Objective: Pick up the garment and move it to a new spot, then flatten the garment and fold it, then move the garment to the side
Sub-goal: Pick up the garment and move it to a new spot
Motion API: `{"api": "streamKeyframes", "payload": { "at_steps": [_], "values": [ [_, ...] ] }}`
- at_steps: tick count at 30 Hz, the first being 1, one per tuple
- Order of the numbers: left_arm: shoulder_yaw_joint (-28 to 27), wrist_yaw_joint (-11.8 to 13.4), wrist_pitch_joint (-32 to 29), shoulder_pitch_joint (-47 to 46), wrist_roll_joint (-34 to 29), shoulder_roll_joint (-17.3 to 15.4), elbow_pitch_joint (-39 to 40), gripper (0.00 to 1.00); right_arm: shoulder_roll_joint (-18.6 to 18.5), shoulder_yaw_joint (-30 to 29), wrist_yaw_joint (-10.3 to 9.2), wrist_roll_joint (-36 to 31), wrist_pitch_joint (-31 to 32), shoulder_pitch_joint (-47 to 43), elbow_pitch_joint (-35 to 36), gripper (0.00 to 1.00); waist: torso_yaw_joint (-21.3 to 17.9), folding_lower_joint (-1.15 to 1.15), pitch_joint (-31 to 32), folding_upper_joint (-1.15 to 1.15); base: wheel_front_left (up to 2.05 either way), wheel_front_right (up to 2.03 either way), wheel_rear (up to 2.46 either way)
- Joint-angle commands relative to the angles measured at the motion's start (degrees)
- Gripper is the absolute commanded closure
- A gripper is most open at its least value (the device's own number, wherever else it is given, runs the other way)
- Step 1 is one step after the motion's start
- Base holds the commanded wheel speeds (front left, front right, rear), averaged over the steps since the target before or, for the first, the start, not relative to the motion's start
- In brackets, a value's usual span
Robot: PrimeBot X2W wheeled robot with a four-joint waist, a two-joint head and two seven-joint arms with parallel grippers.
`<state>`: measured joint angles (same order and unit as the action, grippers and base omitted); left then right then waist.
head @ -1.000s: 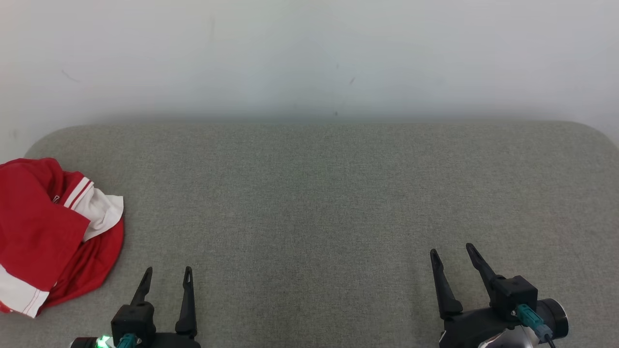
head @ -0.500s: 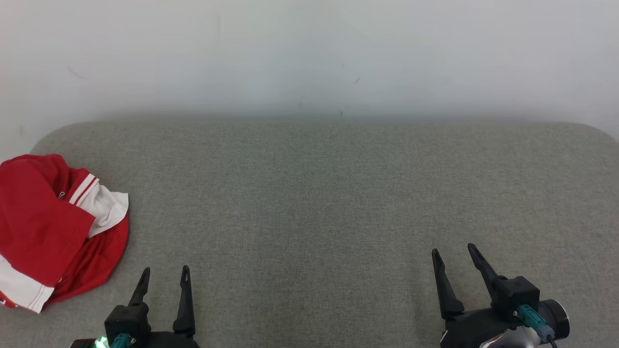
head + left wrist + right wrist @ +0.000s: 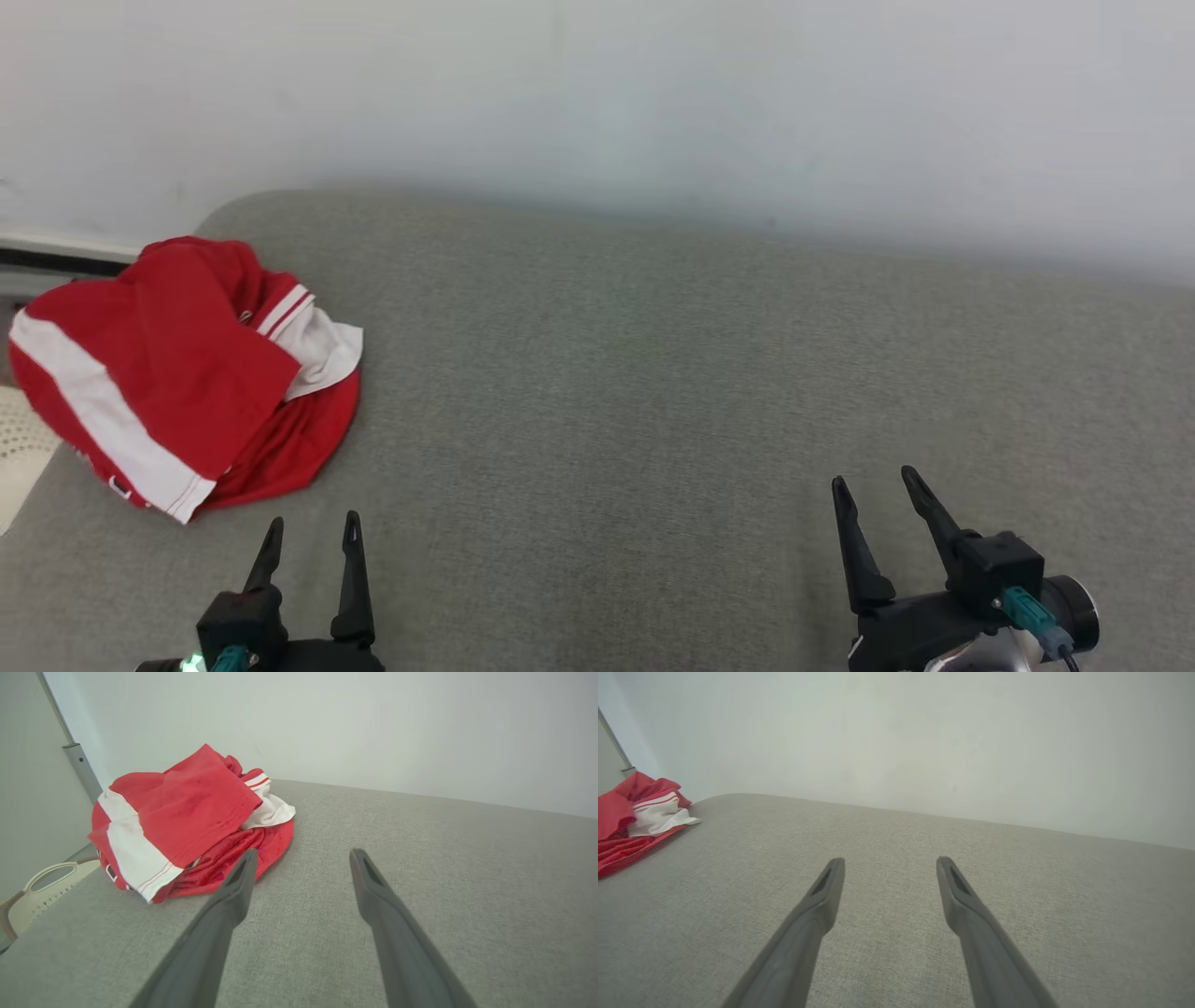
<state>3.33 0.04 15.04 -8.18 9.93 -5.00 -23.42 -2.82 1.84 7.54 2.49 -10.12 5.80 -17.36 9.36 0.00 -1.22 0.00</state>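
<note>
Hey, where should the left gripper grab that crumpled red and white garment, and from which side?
Probably the red flap lying on top of the garment, approached from the robot-facing side, where the open left gripper points. The flap sits loose over the heap with its free hem towards the gripper, so it looks easy to pinch.

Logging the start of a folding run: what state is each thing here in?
Garment: crumpled in a heap, not folded, lying at the left end of the table.
Left gripper: jaws open, holding nothing, short of the heap.
Right gripper: jaws open, holding nothing, over bare table.
</note>
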Motion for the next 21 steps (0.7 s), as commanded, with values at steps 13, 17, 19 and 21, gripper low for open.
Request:
{"api": "streamKeyframes", "payload": {
  "at_steps": [13,17,19,21],
  "values": [
    [-0.6,0.2,0.2,2.2,0.9,-1.2,-0.9,0.00,-0.1,2.2,-0.10,1.4,0.0,-0.2,-0.3,0.00,18.3,0.00,0.1,0.00,0.00,0.00,0.00],
    [-0.6,0.3,0.2,2.6,1.2,-1.5,-1.0,0.00,-0.1,2.9,-0.10,1.7,-0.3,-0.3,-0.7,0.00,20.5,0.00,0.1,0.00,0.00,0.00,0.00],
    [-1.0,0.5,0.2,2.7,1.7,-1.5,-0.7,0.00,-0.1,3.6,-0.10,1.9,-0.2,0.1,-0.8,0.00,20.8,0.00,-0.2,0.00,0.00,0.00,0.00],
    [-1.2,0.9,0.2,3.1,2.0,-1.6,-0.2,0.00,-0.1,4.0,-0.10,1.9,0.0,0.6,-1.0,0.00,21.0,0.00,-0.5,0.00,0.00,0.00,0.00]
  ]
}}
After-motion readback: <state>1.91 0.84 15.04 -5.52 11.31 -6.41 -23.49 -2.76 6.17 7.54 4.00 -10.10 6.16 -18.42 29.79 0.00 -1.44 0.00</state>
